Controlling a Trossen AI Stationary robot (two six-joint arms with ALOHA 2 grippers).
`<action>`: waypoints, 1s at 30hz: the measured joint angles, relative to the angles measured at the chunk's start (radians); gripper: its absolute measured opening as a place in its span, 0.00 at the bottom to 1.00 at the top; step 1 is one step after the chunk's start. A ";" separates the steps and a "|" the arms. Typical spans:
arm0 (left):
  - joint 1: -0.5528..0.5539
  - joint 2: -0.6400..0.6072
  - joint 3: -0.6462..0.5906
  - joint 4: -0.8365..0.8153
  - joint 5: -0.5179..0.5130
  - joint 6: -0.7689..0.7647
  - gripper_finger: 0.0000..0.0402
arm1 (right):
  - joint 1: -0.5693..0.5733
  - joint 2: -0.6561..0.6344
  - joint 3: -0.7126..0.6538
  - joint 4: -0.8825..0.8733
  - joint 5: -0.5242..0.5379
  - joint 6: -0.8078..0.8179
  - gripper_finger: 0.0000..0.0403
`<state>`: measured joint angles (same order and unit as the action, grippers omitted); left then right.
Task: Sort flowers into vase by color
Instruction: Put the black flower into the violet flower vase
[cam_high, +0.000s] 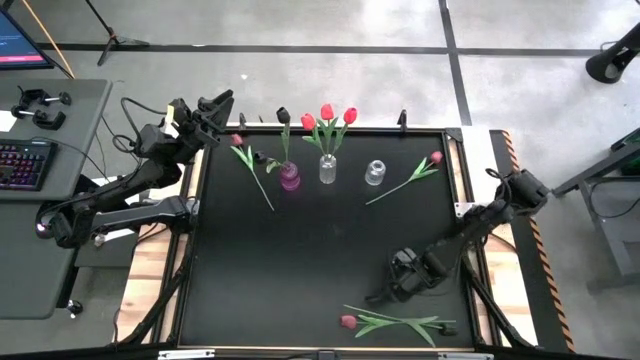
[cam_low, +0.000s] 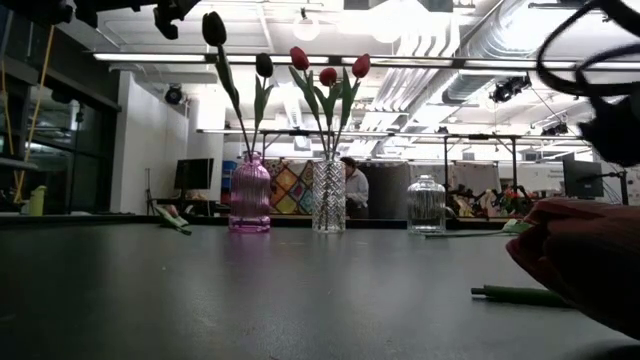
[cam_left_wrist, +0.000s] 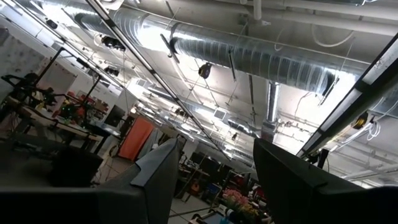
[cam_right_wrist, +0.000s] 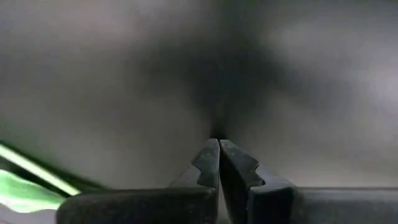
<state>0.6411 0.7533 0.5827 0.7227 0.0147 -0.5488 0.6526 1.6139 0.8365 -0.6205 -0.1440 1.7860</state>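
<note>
My right end effector is pressed together, empty, low over the counter. The nearest flower lies just beside it: light, flexible; grip mid-stem, not head.

An open-plan lab or workshop — bare silver ventilation ducts run overhead, long strip lights hang below, cluttered workbenches stand behind (a seated person among them), grey concrete floor.

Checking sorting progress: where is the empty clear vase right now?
In the high view the empty clear vase stands on the table's far side, right of the vase with red tulips; a loose pink tulip lies just beyond it.
</note>
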 joint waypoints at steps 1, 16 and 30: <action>0.000 0.000 0.000 0.000 0.000 0.000 0.49 | -0.004 -0.005 0.000 0.020 0.010 -0.022 0.00; 0.000 0.000 0.000 0.000 0.000 0.001 0.49 | 0.276 -0.019 0.000 0.291 -0.251 0.174 0.00; 0.000 0.000 0.000 0.000 -0.001 0.002 0.49 | 0.311 0.067 0.000 0.230 -0.214 0.284 0.00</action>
<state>0.6411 0.7532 0.5827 0.7231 0.0139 -0.5465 0.9640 1.6811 0.8368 -0.3903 -0.3577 2.0705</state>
